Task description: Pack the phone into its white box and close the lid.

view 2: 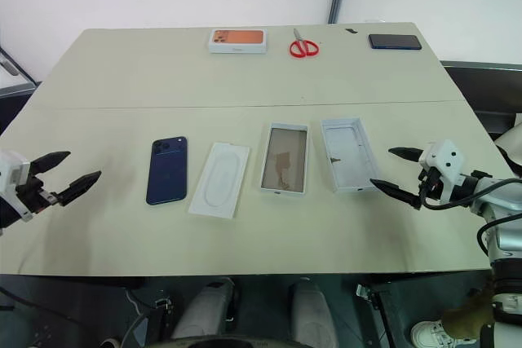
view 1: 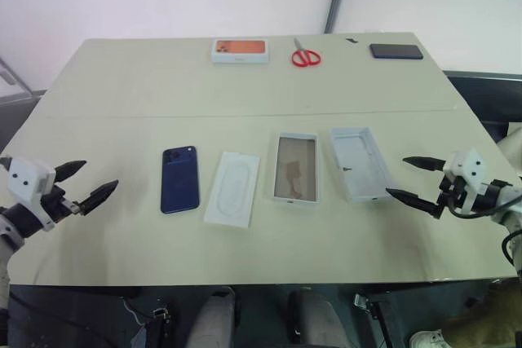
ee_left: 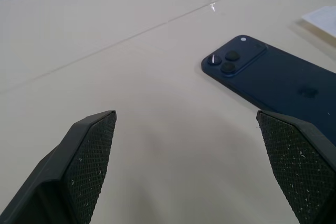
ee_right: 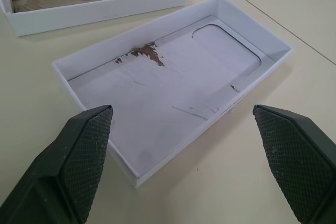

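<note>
- Left gripper (view 1: 88,182) hangs over the near left part of the table (view 1: 122,87), fingers spread wide, nothing in it. Tips aim toward the phone, clear gap btwn them.
- Right gripper (view 1: 414,178) same deal on the near right side: fingers wide apart, empty, aiming at the lid w/o touching it.
- Phone (view 1: 180,178) lies flat, back up, dark blue & glossy, camera cluster at its far corner. It's the leftmost item in the near row, well apart from the white box.
- Just right of the phone is a flat white insert (view 1: 232,189) w/ an oval recess, close by but not touching afaict.
- White box (view 1: 295,168) comes next, open side up, brownish inside, nothing in it. Low walls.
- Lid (view 1: 360,163) sits just right of the box, upside down, pale inside showing. Right wrist view shows a brown scuff and a few marks on its inner floor. Small gap btwn lid and box.
- Along the far edge: another white box w/ an orange picture (view 1: 240,50), red-handled scissors (view 1: 306,55) to its right, then a black phone (view 1: 396,51) near the far right corner. All well apart from the near row.
</note>
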{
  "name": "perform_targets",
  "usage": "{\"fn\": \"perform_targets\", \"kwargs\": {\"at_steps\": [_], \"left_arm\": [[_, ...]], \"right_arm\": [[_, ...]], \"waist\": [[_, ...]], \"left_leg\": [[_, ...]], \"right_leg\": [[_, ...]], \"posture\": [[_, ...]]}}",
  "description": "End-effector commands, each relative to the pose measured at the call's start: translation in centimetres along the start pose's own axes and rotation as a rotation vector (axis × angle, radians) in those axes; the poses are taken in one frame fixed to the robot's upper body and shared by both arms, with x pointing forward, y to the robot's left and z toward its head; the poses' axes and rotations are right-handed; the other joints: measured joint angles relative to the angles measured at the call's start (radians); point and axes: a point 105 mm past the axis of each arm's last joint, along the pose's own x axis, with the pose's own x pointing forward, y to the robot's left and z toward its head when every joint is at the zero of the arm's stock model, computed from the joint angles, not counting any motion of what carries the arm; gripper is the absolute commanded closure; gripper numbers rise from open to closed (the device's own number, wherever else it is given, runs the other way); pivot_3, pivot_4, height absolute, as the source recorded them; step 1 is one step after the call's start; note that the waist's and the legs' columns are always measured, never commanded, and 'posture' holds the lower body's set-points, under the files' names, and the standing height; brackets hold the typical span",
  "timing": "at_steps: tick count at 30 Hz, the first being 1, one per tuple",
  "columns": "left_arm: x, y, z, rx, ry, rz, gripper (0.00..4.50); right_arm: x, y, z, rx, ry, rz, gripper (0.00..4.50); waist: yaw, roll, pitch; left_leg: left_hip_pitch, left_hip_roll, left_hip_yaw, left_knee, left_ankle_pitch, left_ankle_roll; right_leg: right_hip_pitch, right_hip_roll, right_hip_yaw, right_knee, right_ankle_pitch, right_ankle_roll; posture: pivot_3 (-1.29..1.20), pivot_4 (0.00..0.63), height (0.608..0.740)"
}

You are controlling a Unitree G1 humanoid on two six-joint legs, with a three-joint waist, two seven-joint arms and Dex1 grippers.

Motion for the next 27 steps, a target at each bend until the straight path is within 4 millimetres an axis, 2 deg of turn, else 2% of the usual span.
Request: {"fn": "perform_targets", "kwargs": {"at_steps": [1,7,13,20,27], "left_arm": [[0.5,-0.4,0.7,-0.021,0.006,-0.025,0.00],[1.0,-0.6,1.4,-0.024,-0.008,-0.015,0.00],[1.7,-1.8,1.9,-0.064,-0.027,-0.026,0.00],[4.5,-5.3,5.3,-0.227,-0.065,-0.147,0.00],[7.4,-10.2,4.9,-0.408,0.121,-0.380,0.00]], "right_arm": [[0.2,-0.2,1.3,-0.037,-0.039,0.002,0.02],[0.5,-0.1,1.5,-0.044,-0.039,0.023,0.02],[1.3,0.5,2.3,-0.091,-0.030,0.078,0.02],[3.7,2.6,4.5,-0.193,-0.054,0.213,0.02],[6.4,3.7,7.4,-0.259,-0.137,0.291,0.02]], "waist": [[0.000,0.000,0.000],[-0.001,0.000,0.000],[0.000,0.000,0.000],[0.001,0.000,0.000],[-0.003,0.000,0.000]], "left_leg": [[0.000,0.000,0.000,0.000,0.000,0.000],[0.000,0.000,0.000,0.000,0.000,0.000],[0.000,0.000,0.000,0.000,0.000,0.000],[0.000,0.000,-0.002,0.001,0.000,0.000],[0.000,-0.001,-0.002,0.001,0.000,0.000]], "right_leg": [[0.000,0.000,0.000,0.000,0.000,0.000],[0.000,0.000,0.000,0.000,0.000,0.000],[0.000,0.000,0.000,0.000,0.000,0.000],[0.000,0.000,0.000,0.000,0.000,0.001],[0.000,0.001,0.000,0.002,0.000,0.001]], "posture": [[0.00,0.150,0.740],[0.00,0.150,0.740],[0.00,0.150,0.740],[0.00,0.150,0.740],[0.00,0.150,0.740]]}}
